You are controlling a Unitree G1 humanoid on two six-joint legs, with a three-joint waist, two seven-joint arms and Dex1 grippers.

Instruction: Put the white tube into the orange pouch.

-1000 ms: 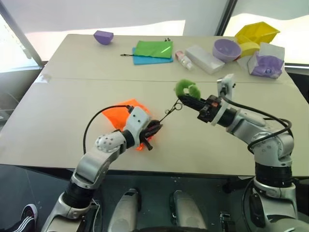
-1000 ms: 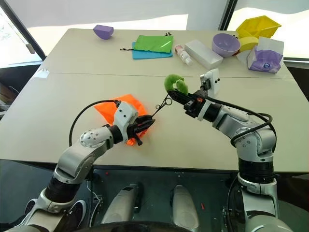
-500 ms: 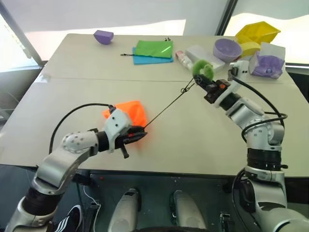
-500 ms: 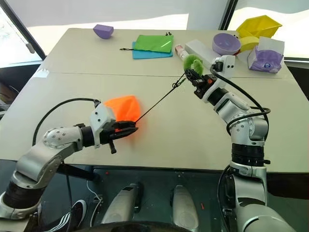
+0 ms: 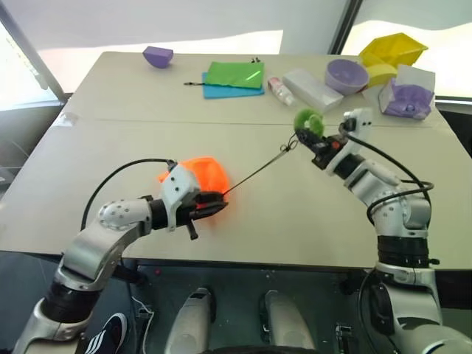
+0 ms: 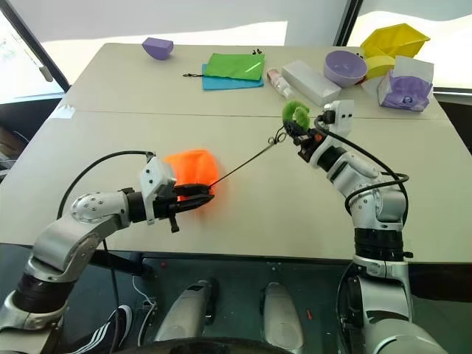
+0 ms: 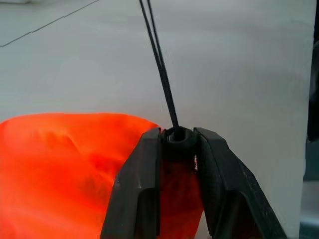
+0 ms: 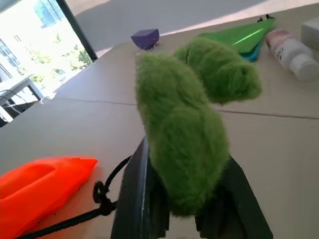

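your left hand (image 7: 177, 142) is closed on the small dark cord stopper at the mouth of the pouch (image 5: 203, 174); its two black fingers (image 7: 137, 184) pinch the stopper from both sides, with the pouch lying on the bench (image 5: 118, 147) just beyond and to the left of that hand. the pouch is bright orange, soft and bunched into a rounded lump. no tube can be made out; whether it is inside the pouch you cannot tell.

from the stopper a thin dark cord (image 5: 254, 172) runs taut and doubled across bare bench up to your right hand (image 5: 308, 137), with a small knot near that end. the right hand grips the cord's end under the pom-pom (image 8: 184, 134), a fuzzy green curled puff that sits over its fingertips.

nothing lies between the two hands but the cord. well beyond the right hand, along the far edge, you have a white-and-pink bottle (image 5: 279, 91) lying down, a long white box (image 5: 313, 89), a smooth purple bowl (image 5: 346, 75), a yellow bin (image 5: 391, 51) and a white carton with purple wrap (image 5: 407, 94). farther to that hand's left, a flat glossy green pouch (image 5: 234, 74) lies on a blue one (image 5: 221, 91), and a small purple cup (image 5: 158, 56) stands far beyond the left hand.
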